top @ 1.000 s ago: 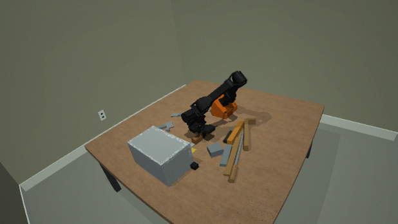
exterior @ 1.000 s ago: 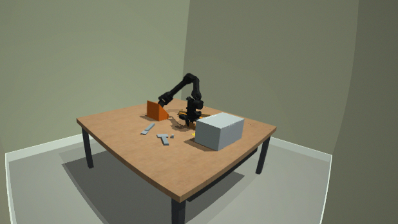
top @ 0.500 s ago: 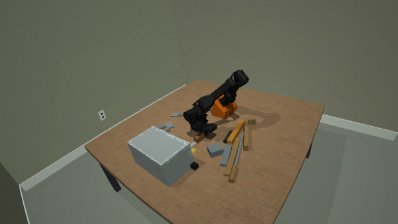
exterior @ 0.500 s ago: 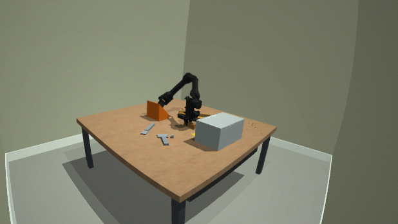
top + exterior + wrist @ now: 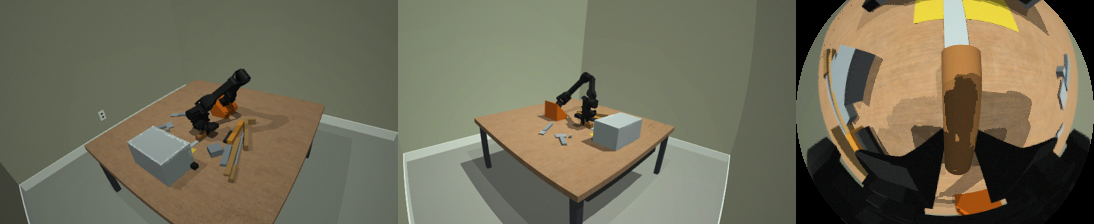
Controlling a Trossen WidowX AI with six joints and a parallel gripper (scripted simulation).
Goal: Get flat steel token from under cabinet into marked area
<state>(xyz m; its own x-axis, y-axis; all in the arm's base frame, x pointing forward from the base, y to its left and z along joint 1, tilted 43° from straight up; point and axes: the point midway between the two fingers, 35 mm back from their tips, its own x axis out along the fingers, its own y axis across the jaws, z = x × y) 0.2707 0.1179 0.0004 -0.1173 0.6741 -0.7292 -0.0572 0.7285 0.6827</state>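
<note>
My gripper (image 5: 206,130) (image 5: 583,121) (image 5: 957,132) is shut on the brown handle (image 5: 200,137) (image 5: 588,125) (image 5: 961,60) of a tool, low over the table. The tool's pale flat blade (image 5: 194,143) (image 5: 956,25) points at the cabinet (image 5: 158,145) (image 5: 620,130) and crosses above or on the yellow marked area (image 5: 193,150) (image 5: 591,134) (image 5: 928,12). The blade's far end is out of the wrist view and hidden by the cabinet in the top view, so I cannot tell whether it is under the cabinet. The steel token is not visible.
A black cube (image 5: 194,165) is at the cabinet's front corner. A grey block (image 5: 215,149), a grey bar (image 5: 226,155) and long wooden pieces (image 5: 246,138) lie to one side. A grey T-shaped piece (image 5: 561,138) and a flat grey strip (image 5: 546,129) lie on the other.
</note>
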